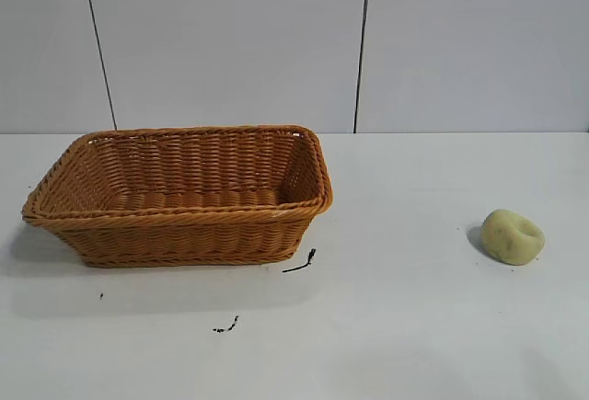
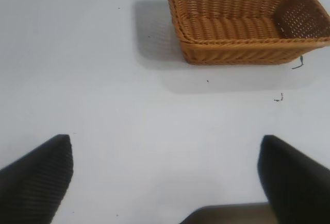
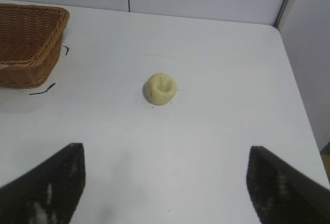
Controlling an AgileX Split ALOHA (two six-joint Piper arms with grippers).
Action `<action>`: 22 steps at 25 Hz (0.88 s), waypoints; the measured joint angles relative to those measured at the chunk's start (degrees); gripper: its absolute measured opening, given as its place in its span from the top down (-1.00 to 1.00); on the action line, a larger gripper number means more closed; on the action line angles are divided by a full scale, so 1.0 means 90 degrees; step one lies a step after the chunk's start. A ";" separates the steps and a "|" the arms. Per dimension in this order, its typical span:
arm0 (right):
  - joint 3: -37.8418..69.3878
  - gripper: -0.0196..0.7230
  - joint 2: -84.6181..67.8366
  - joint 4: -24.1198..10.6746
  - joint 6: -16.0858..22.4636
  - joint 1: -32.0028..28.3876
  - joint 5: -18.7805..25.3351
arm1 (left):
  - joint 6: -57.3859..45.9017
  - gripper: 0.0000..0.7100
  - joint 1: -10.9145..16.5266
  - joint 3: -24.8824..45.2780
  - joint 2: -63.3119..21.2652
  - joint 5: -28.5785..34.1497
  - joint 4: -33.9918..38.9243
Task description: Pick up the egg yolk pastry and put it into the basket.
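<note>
The egg yolk pastry [image 1: 513, 236], a small pale yellow-green lump with a dimpled top, lies on the white table at the right. It also shows in the right wrist view [image 3: 160, 88], well ahead of my right gripper [image 3: 166, 154], which is open and empty. The orange-brown wicker basket [image 1: 175, 223] stands empty at the left. It shows in the left wrist view [image 2: 247, 49], far ahead of my left gripper [image 2: 166, 147], which is open and empty above bare table. Neither arm shows in the exterior view.
Small black marks [image 1: 300, 263] lie on the table in front of the basket. A grey panelled wall [image 1: 230, 41] stands behind the table. The table's right edge [image 3: 304, 105] shows in the right wrist view.
</note>
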 joint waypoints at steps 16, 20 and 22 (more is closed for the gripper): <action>0.0000 -0.90 0.0071 -0.0053 0.0000 0.0000 0.0000 | 0.0000 -0.96 0.0000 0.0000 0.0000 0.0000 0.0000; -0.0224 -0.91 0.0939 -0.0080 0.0000 0.0000 0.0005 | 0.0000 -0.96 0.0000 0.0000 0.0000 0.0000 0.0000; -0.0404 -0.91 0.1640 -0.0120 0.0000 0.0000 0.0005 | 0.0000 -0.96 0.0000 0.0000 0.0000 0.0000 0.0000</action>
